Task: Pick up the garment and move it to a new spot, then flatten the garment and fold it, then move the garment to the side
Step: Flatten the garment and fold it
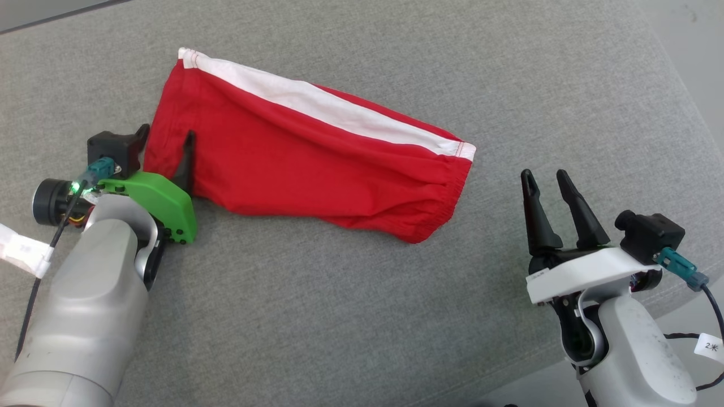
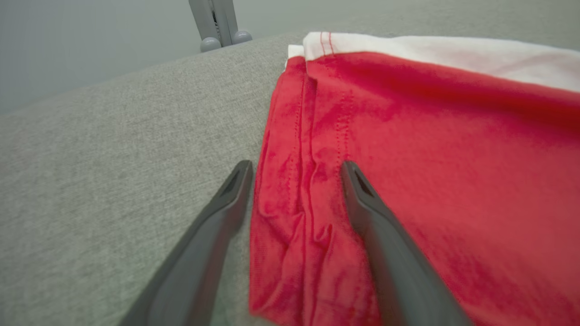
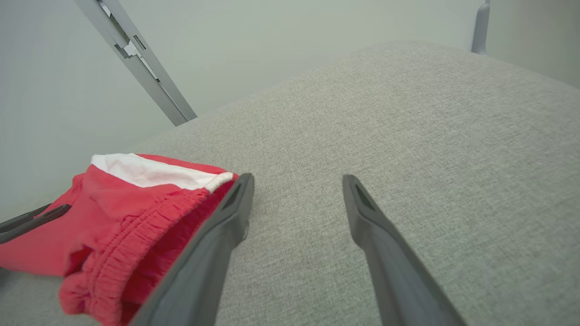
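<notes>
Our left gripper (image 1: 166, 148) stands spread. One finger is on the grey cushion (image 1: 350, 316) and the other rests on red cloth, so the hemmed edge of the garment (image 1: 305, 164) lies between them, not pinched. We judge it sits astride that edge so that closing would catch the layers of the hem together.

From there the garment runs away to the gripper's right as a long, fairly flat band. A white stripe (image 1: 328, 107) runs along its far side, and it ends in a gathered waistband (image 1: 447, 198).

Our right gripper (image 1: 546, 186) is also spread, with bare cushion between its fingers. It stands just beside the waistband end, which lies to its left, near but apart. That placement seems to ready it for the other end, so both ends could be lifted evenly.

Nothing here acts as a container; the cushion alone bears the garment. It looks doubled over already, so we take the move to the side as what remains.
</notes>
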